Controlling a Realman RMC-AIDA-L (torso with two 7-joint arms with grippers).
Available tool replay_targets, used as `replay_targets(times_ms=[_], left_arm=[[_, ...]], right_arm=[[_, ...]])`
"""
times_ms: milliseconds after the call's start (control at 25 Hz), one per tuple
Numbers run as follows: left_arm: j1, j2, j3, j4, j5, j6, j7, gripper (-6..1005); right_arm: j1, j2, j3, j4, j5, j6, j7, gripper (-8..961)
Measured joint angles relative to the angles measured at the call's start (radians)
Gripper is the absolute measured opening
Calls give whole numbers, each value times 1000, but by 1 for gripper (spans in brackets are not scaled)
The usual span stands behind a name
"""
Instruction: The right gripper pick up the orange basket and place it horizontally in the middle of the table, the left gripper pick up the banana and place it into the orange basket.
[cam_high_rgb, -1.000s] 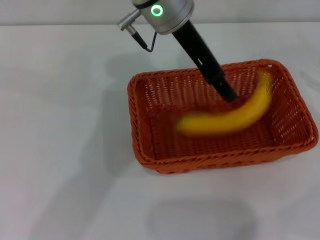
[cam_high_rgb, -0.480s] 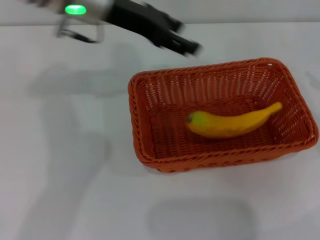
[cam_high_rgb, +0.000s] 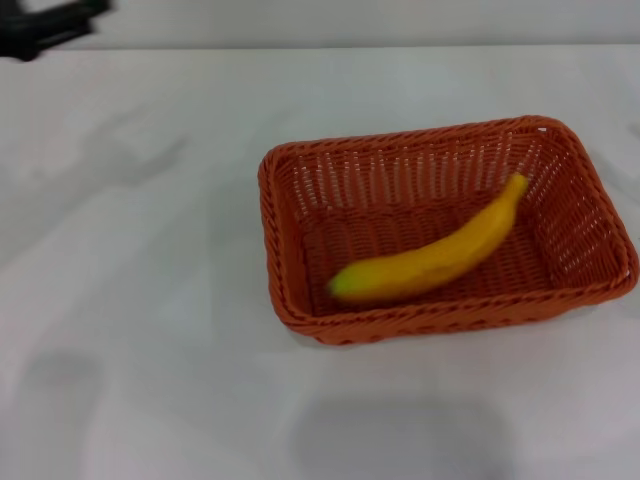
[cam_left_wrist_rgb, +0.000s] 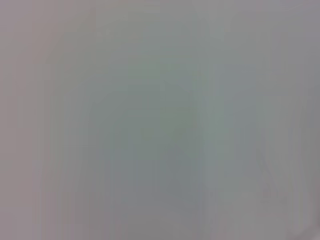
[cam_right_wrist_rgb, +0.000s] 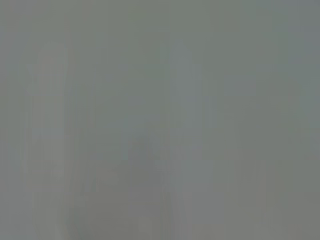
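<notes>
basket: orange basket (cam_high_rgb: 440, 150) on table (cam_high_rgb: 150, 300), toward its right edge
banana: banana (cam_high_rgb: 430, 260) lying diagonally inside basket
left tool: left tool (cam_high_rgb: 45, 25) at table's far left corner, grip state unreadable
wrist views: blank grey, only head view shows anything

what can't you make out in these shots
- Left claw: head view, cut off by the top-left edge; open or shut unclear.
- Right claw: in no view.
- Both wrist views: featureless grey, nothing legible.
- Banana tip: head view, smeared; detail lost.
- Basket floor under the banana: hidden by it.
</notes>
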Motion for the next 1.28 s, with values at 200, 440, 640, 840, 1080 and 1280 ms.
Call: replay_targets(times_ms=[200, 440, 640, 840, 1080, 1280], left_arm=[[219, -2, -2, 95, -244, -3, 114, 883], [418, -1, -3, 317, -503, -19, 235, 884], [514, -5, -9, 457, -634, -43, 363, 884], [561, -5, -16, 617, -711, -63, 512, 884], [574, -5, -16, 698, -742, -94, 602, 883], [551, -3, -15, 757, -752, -164, 662, 883]], right_arm=[[-2, 3, 0, 174, 154, -30, -224, 754], [-6, 5, 11, 377, 371, -76, -461, 754], [-11, 6, 12, 488, 517, -82, -591, 754], [-14, 6, 13, 534, 620, -25, -685, 754], [-17, -2, -9, 474, 619, 69, -691, 754], [-12, -1, -13, 456, 618, 126, -760, 754]])
